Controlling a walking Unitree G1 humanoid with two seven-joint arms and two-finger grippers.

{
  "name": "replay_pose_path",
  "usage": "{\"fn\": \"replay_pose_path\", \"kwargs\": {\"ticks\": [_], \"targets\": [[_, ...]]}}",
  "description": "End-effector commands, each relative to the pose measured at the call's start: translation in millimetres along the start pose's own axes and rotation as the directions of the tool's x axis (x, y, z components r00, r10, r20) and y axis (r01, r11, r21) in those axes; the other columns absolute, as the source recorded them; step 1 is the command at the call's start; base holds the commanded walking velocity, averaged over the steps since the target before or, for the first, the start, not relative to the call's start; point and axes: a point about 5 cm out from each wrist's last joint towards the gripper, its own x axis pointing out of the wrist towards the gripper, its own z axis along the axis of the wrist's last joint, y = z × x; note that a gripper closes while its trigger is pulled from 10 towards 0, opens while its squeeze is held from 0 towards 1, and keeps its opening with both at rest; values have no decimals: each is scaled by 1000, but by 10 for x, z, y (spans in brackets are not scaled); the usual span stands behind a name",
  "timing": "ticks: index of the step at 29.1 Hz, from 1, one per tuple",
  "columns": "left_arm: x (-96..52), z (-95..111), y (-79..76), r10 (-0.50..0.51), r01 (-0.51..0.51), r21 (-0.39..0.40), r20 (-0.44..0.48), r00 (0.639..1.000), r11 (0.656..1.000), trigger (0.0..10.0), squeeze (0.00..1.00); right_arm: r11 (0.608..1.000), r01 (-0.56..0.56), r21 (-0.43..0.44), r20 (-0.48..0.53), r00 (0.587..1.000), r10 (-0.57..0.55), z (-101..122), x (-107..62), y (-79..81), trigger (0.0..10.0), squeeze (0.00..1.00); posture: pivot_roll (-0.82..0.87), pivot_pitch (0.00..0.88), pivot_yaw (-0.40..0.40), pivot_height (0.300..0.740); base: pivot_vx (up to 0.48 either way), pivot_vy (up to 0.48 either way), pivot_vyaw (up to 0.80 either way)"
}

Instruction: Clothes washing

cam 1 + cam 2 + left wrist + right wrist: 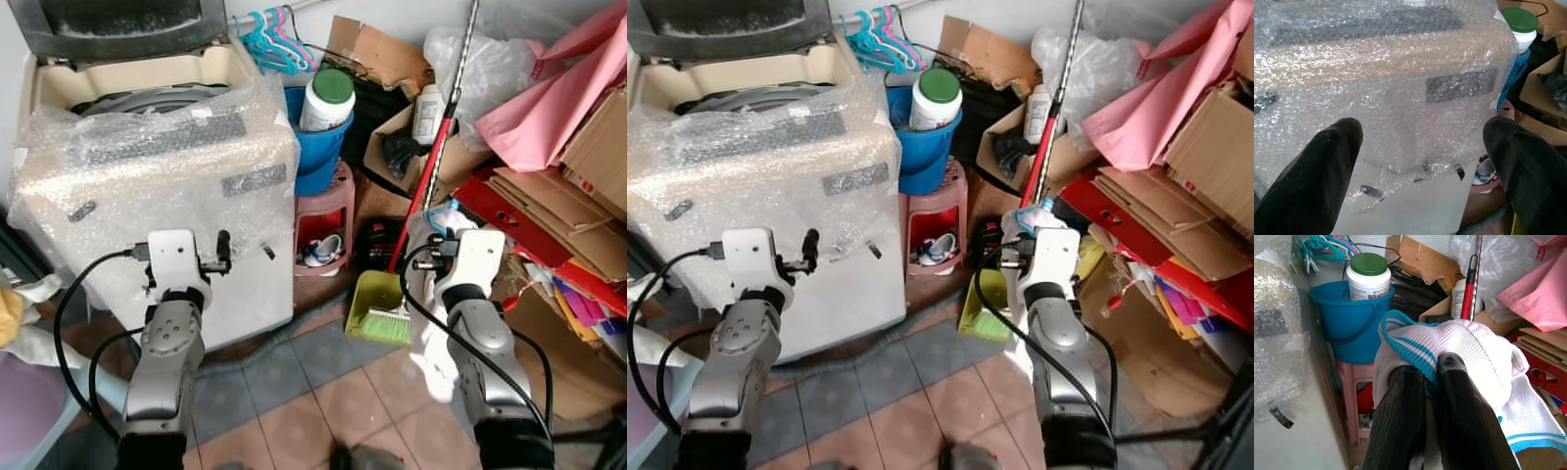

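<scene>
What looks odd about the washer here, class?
The washer is draped in bubble wrap over its controls, though its lid is up. The right tool grips a towel.

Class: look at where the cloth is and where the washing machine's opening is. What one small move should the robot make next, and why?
Probably lift the right claw up and towards the robot's left, to the washing machine. The claw is shut on a white cloth with blue stripes, held low beside the machine near the broom. The machine's lid is up and its drum open. The left claw is open, facing the bubble wrap.
</scene>
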Motion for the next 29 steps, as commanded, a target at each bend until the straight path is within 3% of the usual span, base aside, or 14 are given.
{"fn": "replay_pose_path", "kwargs": {"ticks": [1,8,12,18,24,29], "targets": [[18,1,52,17,-16,30,-16,1000,999,10000,0,1000,-1,-4,69,998,1,152,47,25,10000,0,-7,0,17,740,0,0,0],[-68,-42,203,34,-31,70,-35,999,997,10000,0,999,52,8,52,997,-52,96,-104,-55,10000,0,-18,0,38,740,0,0,0],[-156,-187,247,41,-34,86,-77,996,996,10000,0,999,47,-14,33,998,-46,37,-194,-91,10000,0,-39,0,38,740,0,0,0],[-201,-302,277,16,-6,103,-101,995,995,10000,0,999,31,-33,20,999,-30,-4,-182,-107,10000,0,-44,0,15,740,0,0,0],[-262,-392,362,80,-71,81,-119,990,994,10000,0,999,-8,-43,16,1000,9,-25,-97,-45,10000,0,-15,0,2,740,0,0,0],[-330,-459,332,62,-50,88,-135,989,995,10000,0,999,0,-39,13,1000,1,-59,-112,-43,10000,0,-1,0,7,740,0,0,0]]}}
